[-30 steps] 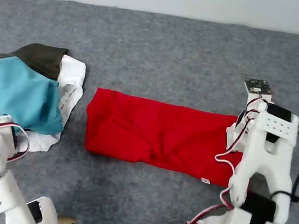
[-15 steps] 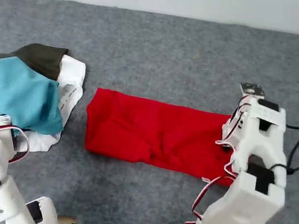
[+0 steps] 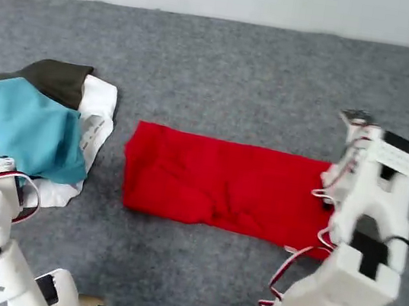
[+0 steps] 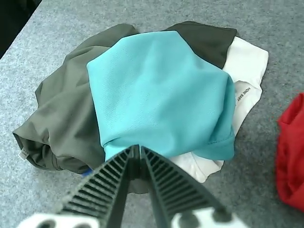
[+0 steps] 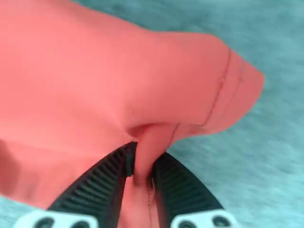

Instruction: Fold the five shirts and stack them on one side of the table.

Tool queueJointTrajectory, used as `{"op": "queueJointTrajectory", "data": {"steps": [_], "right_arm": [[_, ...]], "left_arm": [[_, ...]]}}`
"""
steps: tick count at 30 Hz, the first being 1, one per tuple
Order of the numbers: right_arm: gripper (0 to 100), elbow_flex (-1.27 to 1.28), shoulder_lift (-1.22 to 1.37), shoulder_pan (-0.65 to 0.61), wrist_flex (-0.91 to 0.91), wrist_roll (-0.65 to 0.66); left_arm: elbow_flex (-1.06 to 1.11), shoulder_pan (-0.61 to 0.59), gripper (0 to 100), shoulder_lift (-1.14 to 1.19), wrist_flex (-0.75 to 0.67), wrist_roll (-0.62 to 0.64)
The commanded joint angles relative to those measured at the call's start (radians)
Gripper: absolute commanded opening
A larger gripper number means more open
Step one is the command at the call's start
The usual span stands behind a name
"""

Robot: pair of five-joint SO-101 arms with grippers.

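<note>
The red shirt [image 3: 222, 190] lies as a long folded strip across the middle of the grey table [image 3: 239, 73]. Its end on the robot's right is gathered into a small ridge, which the right gripper [image 5: 141, 164] pinches between its jaws close to the hem. The step in hand looks like carrying that end over toward the far end to halve the strip. To do it well, the pinch should take every layer, rise only enough to clear the cloth beneath, and travel straight along the strip so the edges land square. A thin hold could slip. Well apart, at the table's left side, a teal shirt [image 4: 161, 90] tops an olive shirt [image 4: 61, 114] and a white shirt [image 4: 247, 71] in a loose heap. The left gripper [image 4: 138, 154] hangs above them, jaws pressed together on nothing visible.
</note>
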Motion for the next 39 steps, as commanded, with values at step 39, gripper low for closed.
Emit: {"op": "queueJointTrajectory", "data": {"steps": [39], "right_arm": [[1.0,-0.247,-0.154,-0.82,0.179,-0.158]], "left_arm": [[-0.041,0.008,2,-0.009,0.006,0.005]]}}
